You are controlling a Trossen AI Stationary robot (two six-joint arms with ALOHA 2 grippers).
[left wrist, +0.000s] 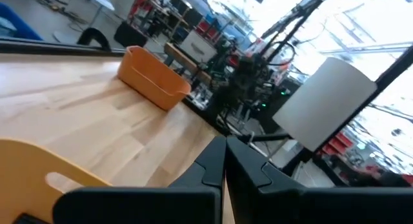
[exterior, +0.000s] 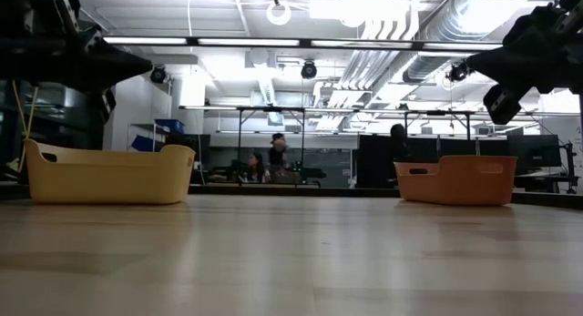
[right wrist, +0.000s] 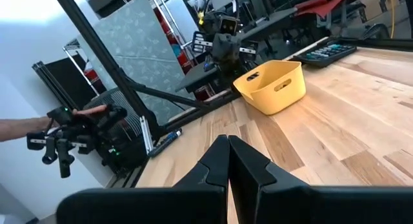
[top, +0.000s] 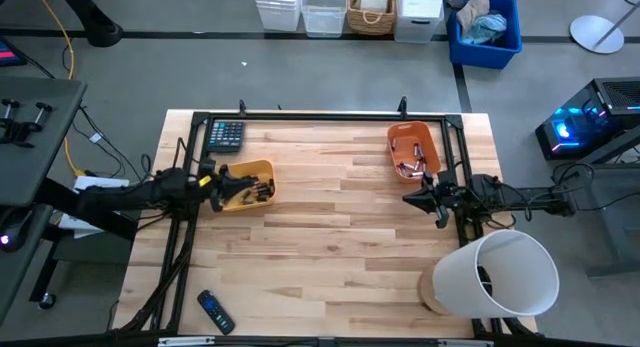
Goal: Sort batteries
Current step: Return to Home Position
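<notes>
Several small dark and coppery batteries (top: 252,192) lie in a yellow bin (top: 245,184) at the table's left; more batteries (top: 410,167) lie in an orange bin (top: 413,152) at the far right. My left gripper (top: 216,183) hovers over the middle of the yellow bin, shut and holding nothing, as the left wrist view shows (left wrist: 224,167). My right gripper (top: 416,198) hangs just near of the orange bin, also shut with nothing between its fingers (right wrist: 228,161). In the low view both bins (exterior: 109,173) (exterior: 455,179) stand on the table, and both arms are raised above them.
A dark calculator (top: 225,135) lies at the far left corner and a black remote (top: 215,312) near the near left edge. A large white cylinder (top: 500,277) stands at the near right corner. A black frame (top: 320,117) rims the table. A person's hand (right wrist: 90,111) shows beyond it.
</notes>
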